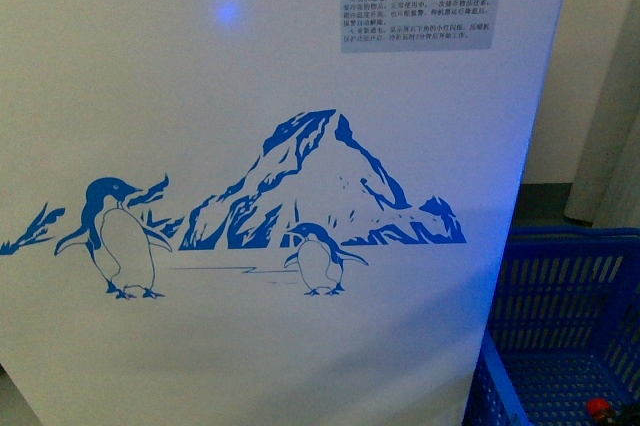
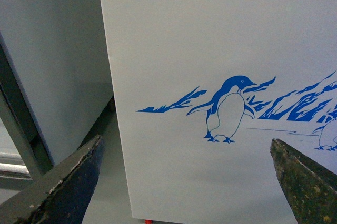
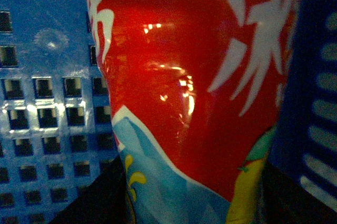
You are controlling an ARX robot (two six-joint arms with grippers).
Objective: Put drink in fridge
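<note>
Fridge (image 1: 250,96), white front with penguin-and-mountain picture (image 1: 300,196), fills the front view. Blue crate (image 1: 570,306) just beside it, low right. Drink (image 3: 179,77) in crate, red label filling right wrist view, red cap (image 1: 598,408) barely showing. Left tool (image 2: 185,142) spread wide, empty, facing fridge. Right tool (image 3: 184,205) tight up to drink; can't tell if gripping.

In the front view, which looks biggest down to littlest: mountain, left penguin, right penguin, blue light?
1. mountain
2. left penguin
3. right penguin
4. blue light
All are on the fridge front, so nearness barely matters.
</note>
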